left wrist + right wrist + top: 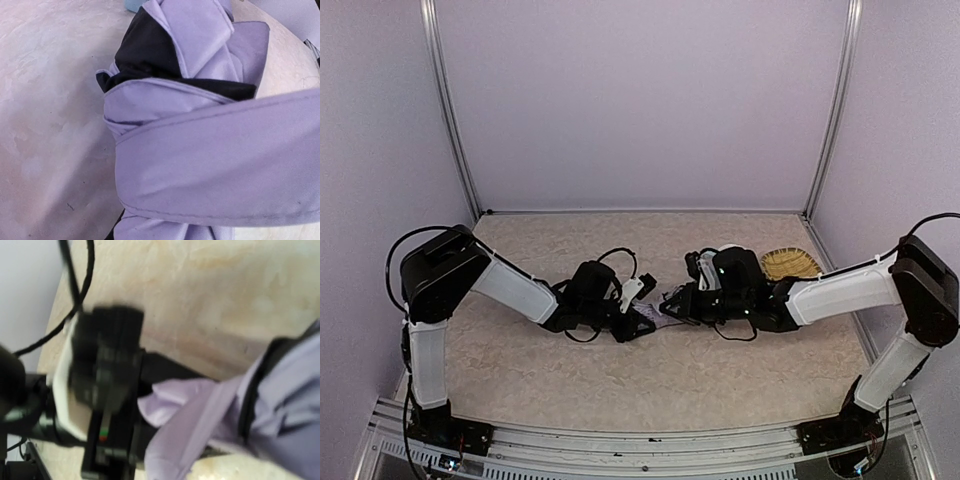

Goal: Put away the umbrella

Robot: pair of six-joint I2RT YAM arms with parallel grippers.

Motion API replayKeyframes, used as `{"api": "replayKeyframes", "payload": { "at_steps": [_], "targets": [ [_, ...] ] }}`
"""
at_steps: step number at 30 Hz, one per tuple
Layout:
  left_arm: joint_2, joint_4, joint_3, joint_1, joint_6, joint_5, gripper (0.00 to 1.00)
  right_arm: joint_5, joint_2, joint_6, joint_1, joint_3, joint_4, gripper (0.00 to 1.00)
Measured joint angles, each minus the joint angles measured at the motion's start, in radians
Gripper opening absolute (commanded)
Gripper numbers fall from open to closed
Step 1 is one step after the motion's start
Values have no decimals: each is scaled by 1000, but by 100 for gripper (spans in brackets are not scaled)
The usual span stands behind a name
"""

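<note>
A: Where is the umbrella [665, 317]?
B: At the middle of the table [620, 400], wedged between the left gripper [642, 318] and the right gripper [673, 304] — from above only a lavender sliver shows, running left to right.
A: Which end points where?
B: Cannot tell. The left wrist view adds crumpled folds, a black patch [145, 50] and a flat strap [225, 150] crossing them; the right wrist view is blurred.
A: The pincers?
B: Right one pressed together, whether on fabric is unclear. Left one — buried in cloth, cannot tell.
</note>
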Motion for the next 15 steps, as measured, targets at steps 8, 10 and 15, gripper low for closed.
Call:
{"api": "replayKeyframes", "payload": {
  "at_steps": [8, 10, 15],
  "targets": [
    [29, 27, 14, 49, -69, 157, 0, 48, -13, 65, 32, -115, 96, 0],
    [29, 30, 8, 56, -80, 191, 0, 48, -12, 72, 34, -134, 132, 0],
    [29, 27, 6, 87, -109, 234, 0, 26, 76, 71, 35, -126, 246, 0]
  ]
}}
